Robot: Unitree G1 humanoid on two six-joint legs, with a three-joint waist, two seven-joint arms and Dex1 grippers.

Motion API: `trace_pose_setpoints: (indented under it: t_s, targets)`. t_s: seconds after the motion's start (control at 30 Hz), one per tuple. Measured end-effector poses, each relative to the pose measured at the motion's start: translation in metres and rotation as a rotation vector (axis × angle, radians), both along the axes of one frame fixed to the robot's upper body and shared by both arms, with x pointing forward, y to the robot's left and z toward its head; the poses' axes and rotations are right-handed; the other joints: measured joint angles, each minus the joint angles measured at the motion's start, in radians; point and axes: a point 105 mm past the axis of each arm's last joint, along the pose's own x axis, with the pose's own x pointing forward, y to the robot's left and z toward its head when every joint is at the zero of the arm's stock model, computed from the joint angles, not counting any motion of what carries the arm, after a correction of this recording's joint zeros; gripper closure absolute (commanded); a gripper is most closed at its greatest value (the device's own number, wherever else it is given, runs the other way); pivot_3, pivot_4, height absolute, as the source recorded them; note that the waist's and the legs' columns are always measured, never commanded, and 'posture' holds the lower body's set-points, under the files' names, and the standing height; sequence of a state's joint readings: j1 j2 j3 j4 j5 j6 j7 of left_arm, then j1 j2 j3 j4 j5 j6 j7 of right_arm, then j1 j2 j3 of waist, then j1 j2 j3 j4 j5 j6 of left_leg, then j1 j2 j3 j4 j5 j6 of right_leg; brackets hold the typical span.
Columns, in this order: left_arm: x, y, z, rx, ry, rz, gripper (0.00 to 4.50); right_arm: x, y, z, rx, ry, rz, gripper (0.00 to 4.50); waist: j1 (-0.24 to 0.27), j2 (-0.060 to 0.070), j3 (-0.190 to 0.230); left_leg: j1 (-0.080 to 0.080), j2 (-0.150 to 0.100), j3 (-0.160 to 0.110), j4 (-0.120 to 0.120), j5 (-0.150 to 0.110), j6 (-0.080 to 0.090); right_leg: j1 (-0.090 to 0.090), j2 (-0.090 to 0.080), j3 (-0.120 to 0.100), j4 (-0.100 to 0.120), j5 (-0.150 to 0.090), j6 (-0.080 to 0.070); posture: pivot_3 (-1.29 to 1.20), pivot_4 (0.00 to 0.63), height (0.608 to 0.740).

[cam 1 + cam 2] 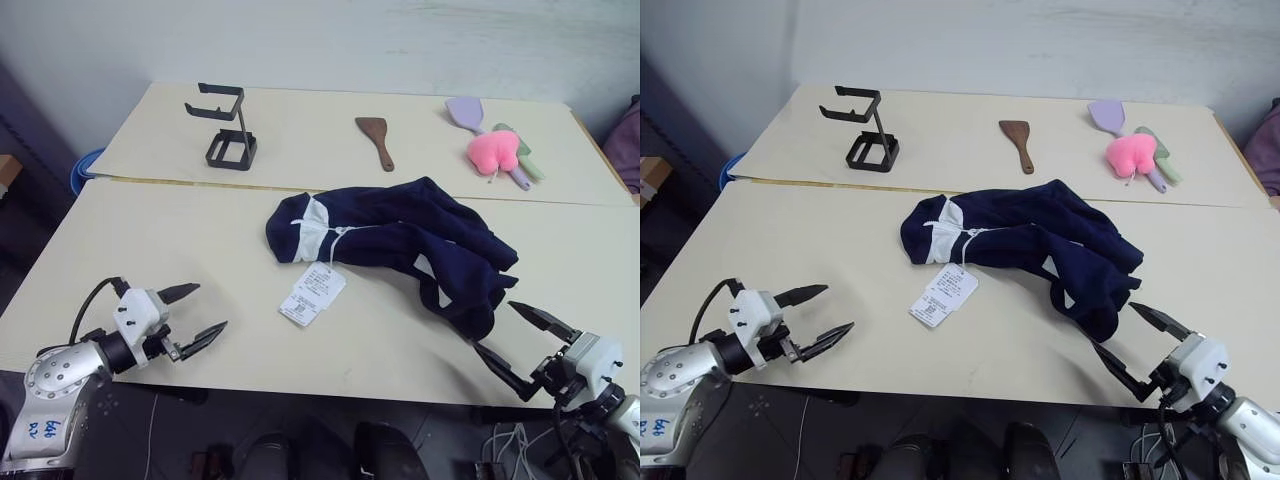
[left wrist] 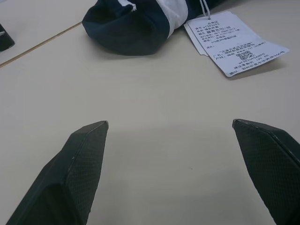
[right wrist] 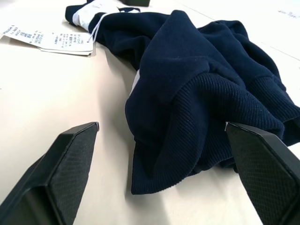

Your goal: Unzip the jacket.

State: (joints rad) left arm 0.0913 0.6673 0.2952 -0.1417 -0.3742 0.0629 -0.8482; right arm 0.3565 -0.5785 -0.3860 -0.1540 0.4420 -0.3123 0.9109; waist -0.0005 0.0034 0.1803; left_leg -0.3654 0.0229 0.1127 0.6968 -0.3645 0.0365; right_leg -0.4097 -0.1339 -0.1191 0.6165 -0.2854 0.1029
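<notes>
Starting the approach, by my read: neither tool has touched the garment yet, so the unzip itself isn't begun.

Left tool (image 1: 192, 315) hangs w/ its two black fingers spread about as wide as they go, nothing between them, just over the pale beige counter (image 1: 150, 260). Right tool (image 1: 520, 345) is the same: spread wide, holding nothing, at the counter's near edge.

The crumpled dark navy soft fabric jacket (image 1: 400, 235) lies bunched in a heap between the two tools and a bit beyond them. Its white-lined collar end (image 1: 315, 225) faces the left tool's side, well ahead of that tool; the white rectangular paper hang tag (image 1: 312, 293) lies on the counter between collar and left tool, nearer the collar. The ribbed hem or cuff fold (image 3: 187, 136) sits just ahead of the right tool, close to its fingertips but apart.

Zipper pull: can't make it out; fabric is folded over itself, so the zip line is mostly hidden.

Next move, as I judge it: bring the left tool fwd past the tag to pin or pinch fabric near the collar, and use the right tool to spread the heap so the pull shows. Needs a fine pinch on a small part, w/ the other tool holding cloth taut, else the whole jacket will likely slide.
</notes>
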Motion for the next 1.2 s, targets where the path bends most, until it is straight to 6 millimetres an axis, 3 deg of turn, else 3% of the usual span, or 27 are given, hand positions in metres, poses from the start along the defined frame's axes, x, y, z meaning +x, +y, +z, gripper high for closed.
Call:
trace_pose_setpoints:
  t_s: [0.4,0.67,1.0,1.2]
  targets:
    - [-0.007,-0.003,0.004,-0.042,0.103,-0.134,0.04,-0.001,0.009,-0.005,0.023,0.016,0.021,0.0,-0.002,0.0,0.0,0.001,0.0,0.001,0.0,0.0,0.0,0.0,0.0,0.001,0.002,0.0,0.0,0.0,0.15,0.74]
    - [0.002,-0.007,0.015,-0.082,0.1,-0.142,0.04,0.002,0.031,0.012,0.062,-0.026,0.057,0.0,-0.001,0.0,0.0,0.001,0.0,0.001,0.0,0.0,0.0,0.0,0.001,0.001,0.004,0.0,0.0,0.0,0.15,0.74]
    - [0.009,-0.033,0.024,-0.11,0.123,-0.215,0.04,-0.002,0.052,0.024,0.082,-0.055,0.093,0.0,0.0,0.0,0.0,0.0,0.0,0.001,0.001,0.0,0.0,0.0,0.002,0.001,0.005,0.0,0.0,0.0,0.15,0.74]
    - [0.036,-0.04,0.039,-0.058,0.03,-0.218,0.04,-0.003,0.057,0.021,0.099,0.038,0.095,0.0,0.006,-0.001,0.0,0.001,-0.002,0.001,0.001,0.001,0.001,0.0,0.003,0.001,0.004,0.0,0.0,0.0,0.15,0.74]
